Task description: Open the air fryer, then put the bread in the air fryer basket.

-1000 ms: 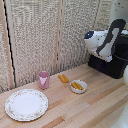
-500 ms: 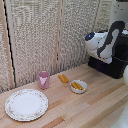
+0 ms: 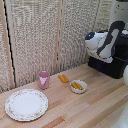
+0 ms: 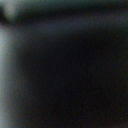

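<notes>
Nearest on the tabletop (image 3: pixel 95 107) sits a patterned plate (image 3: pixel 26 104) at about 8 o'clock. Beyond it stands a pink cup (image 3: pixel 44 79), with the bread (image 3: pixel 63 78) lying just beside it and a small white bowl (image 3: pixel 78 86) near. The bread looks light, crumbly and soft; take it gently across its short sides. Farthest, at 3 o'clock, the end effector (image 3: pixel 107 58) presses against the air fryer (image 3: pixel 114 64). I cannot tell its grip; the wrist view is dark blur.

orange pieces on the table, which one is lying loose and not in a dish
The bread, a single oblong piece bare on the wood between the pink cup and the small white bowl; the others sit inside that bowl.
</notes>
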